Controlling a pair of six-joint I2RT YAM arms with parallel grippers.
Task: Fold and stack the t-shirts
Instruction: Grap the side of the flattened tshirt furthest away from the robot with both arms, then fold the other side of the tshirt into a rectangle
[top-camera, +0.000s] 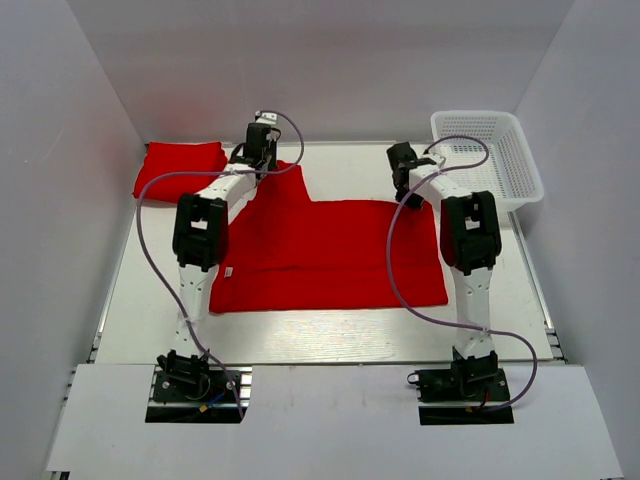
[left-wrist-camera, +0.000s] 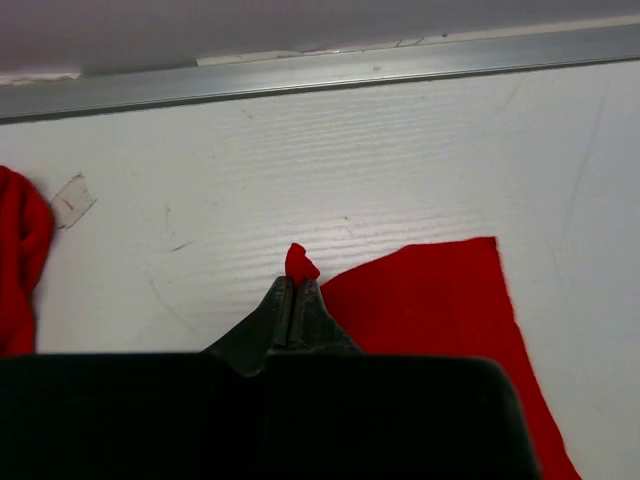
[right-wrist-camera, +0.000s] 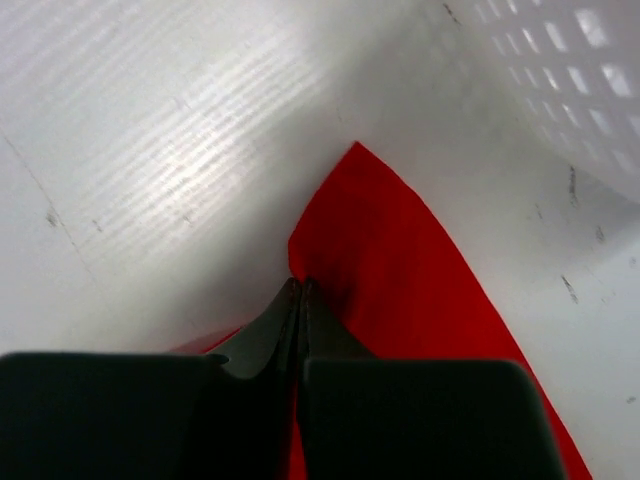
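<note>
Red t-shirt (top-camera: 330, 255) lies spread on the worktop (top-camera: 330, 335), left claw (left-wrist-camera: 293, 290) and right claw (right-wrist-camera: 300, 295) each clenched on a far corner.

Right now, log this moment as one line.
left gripper: shut on spread t-shirt, far-left end | right gripper: shut on it near far-right corner | folded t-shirt: far left | mesh basket: far right
</note>
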